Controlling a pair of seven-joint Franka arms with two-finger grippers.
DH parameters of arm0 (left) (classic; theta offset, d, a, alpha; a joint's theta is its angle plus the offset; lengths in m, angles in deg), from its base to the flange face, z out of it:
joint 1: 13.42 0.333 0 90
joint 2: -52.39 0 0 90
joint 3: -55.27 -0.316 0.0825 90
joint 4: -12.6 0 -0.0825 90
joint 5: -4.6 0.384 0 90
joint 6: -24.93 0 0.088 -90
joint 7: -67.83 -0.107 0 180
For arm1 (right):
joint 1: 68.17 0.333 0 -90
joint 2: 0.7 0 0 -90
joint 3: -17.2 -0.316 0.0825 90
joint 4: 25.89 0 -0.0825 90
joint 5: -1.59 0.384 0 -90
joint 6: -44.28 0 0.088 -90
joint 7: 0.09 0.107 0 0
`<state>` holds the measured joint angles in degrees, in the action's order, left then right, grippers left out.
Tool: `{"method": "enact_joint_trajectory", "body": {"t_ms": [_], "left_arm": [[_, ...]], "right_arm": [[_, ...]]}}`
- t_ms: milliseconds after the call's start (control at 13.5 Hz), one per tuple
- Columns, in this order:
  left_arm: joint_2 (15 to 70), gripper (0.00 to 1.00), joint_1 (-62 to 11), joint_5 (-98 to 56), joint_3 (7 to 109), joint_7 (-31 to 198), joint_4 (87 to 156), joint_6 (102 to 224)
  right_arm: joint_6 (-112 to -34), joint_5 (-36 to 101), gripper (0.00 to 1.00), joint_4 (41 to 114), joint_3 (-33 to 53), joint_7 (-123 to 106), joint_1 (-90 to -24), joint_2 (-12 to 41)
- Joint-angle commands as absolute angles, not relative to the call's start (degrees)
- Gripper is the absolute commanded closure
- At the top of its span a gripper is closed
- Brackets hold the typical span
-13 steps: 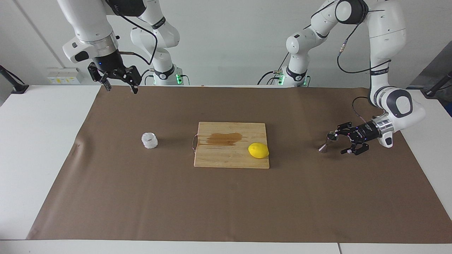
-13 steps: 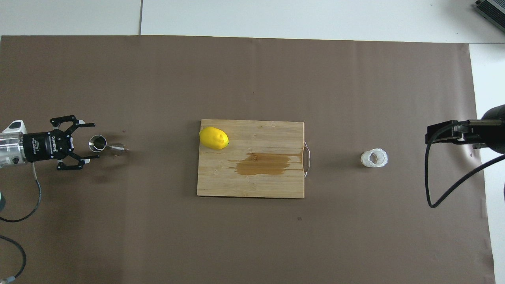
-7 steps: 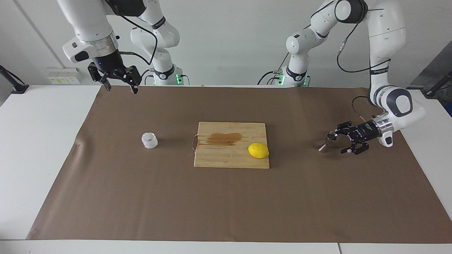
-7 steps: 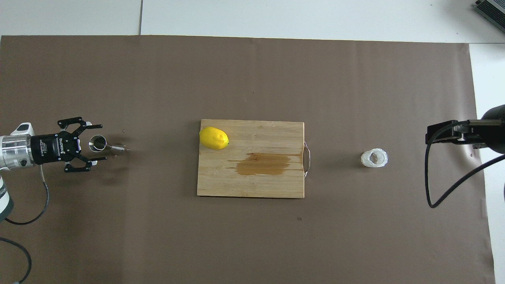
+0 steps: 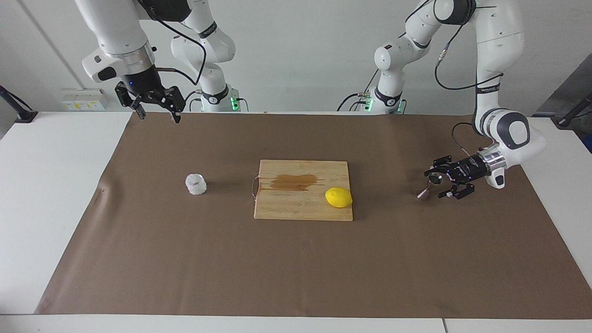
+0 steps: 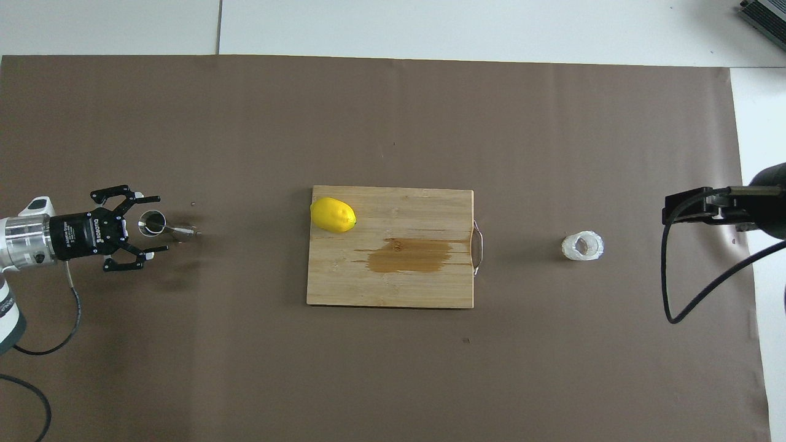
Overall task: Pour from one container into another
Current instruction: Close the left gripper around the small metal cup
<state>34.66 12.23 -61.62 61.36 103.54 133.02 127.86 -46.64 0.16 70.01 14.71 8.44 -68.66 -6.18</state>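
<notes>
- The cup [image 5: 196, 184] [image 6: 582, 245] stands upright on the brown paper [image 5: 296, 259] toward the right arm's end of the bench [image 5: 51, 185], well apart from the board [image 5: 303, 190] [image 6: 390, 246]; nothing touches it.
- The jigger [image 5: 428, 185] [image 6: 156, 223] stands on the paper toward the left arm's end, its dark mouth up, about as near the robots as the cup.
- The left gripper [image 5: 441, 182] [image 6: 147, 224] lies low and level beside the jigger, jaws wide with one finger on each side of the jigger's top; whether a finger touches it cannot be told.
- White lettering on the left gripper's body is there in the overhead view, too small to read for certain.
- A second ago this gripper sat farther out toward the bench's end, its fingertips only just at the jigger; it has since slid in along the paper, jaws equally wide throughout.
- The right gripper [image 5: 155, 110] hangs high over the paper's edge at the right arm's end, jaws wide and empty, waiting; it has not moved.
- A lemon [image 5: 338, 197] [image 6: 333, 215] rests on a corner of the board, beside a dark wet stain [image 5: 293, 181] [image 6: 411, 255]; cup, jigger, lemon and board lie where they did.
</notes>
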Motion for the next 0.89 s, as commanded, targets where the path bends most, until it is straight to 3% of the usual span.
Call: {"method": "enact_joint_trajectory", "body": {"t_ms": [0, 297, 371, 668, 817], "left_arm": [[37.4, 0.00, 11.0, -63.0, 60.7, 104.0, 135.6, 129.7], [37.5, 0.01, 11.0, -63.0, 60.7, 104.0, 135.6, 130.0], [37.5, 0.09, 11.0, -63.0, 60.7, 104.0, 135.6, 130.0], [37.3, 0.10, 11.0, -63.0, 60.7, 104.0, 135.6, 130.0], [37.2, 0.15, 11.0, -63.0, 60.7, 104.0, 135.6, 130.0]], "right_arm": [[-45.6, 0.7, 0.00, 69.6, 14.3, 7.6, -69.5, -6.5], [-45.6, 0.7, 0.00, 69.6, 14.3, 7.6, -69.5, -6.5], [-45.6, 0.7, 0.00, 69.6, 14.3, 7.6, -69.5, -6.5], [-45.6, 0.7, 0.00, 69.6, 14.3, 7.6, -69.5, -6.5], [-45.6, 0.7, 0.00, 69.6, 14.3, 7.6, -69.5, -6.5]]}}
